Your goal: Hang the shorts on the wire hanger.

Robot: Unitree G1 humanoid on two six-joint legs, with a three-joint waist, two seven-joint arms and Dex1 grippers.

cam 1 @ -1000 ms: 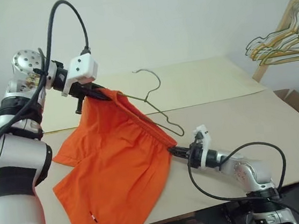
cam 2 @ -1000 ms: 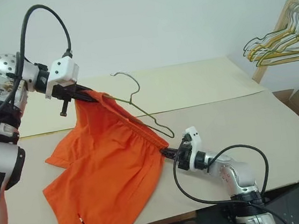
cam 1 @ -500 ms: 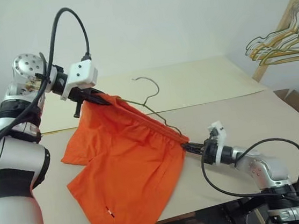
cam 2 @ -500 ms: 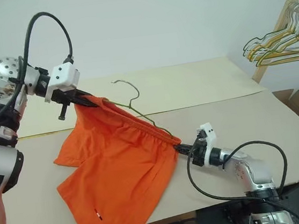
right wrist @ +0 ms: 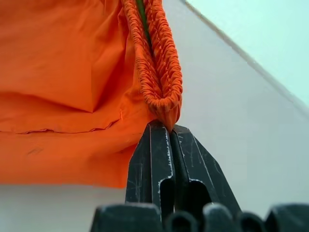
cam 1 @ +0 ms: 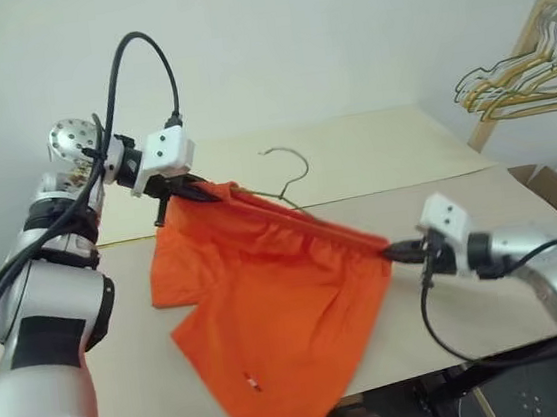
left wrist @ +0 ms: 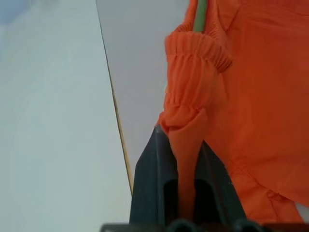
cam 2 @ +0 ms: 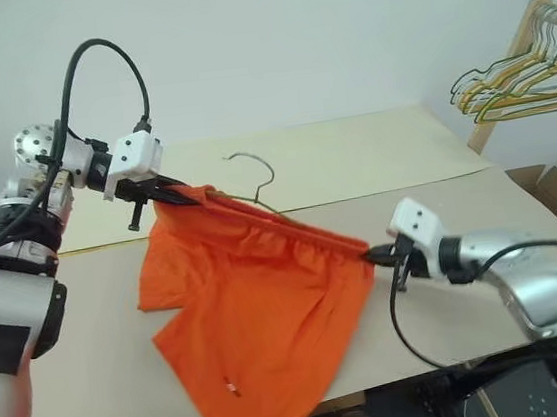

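Shorts [cam 1: 279, 299] hang stretched above the table [cam 1: 480, 206] betw my left gripper [cam 1: 199, 189] & right gripper [cam 1: 396, 251], both clamped on the waistband ends w/ the wire hanger [cam 1: 290, 175] threaded inside, so I judge hanging still in progress, more than release left
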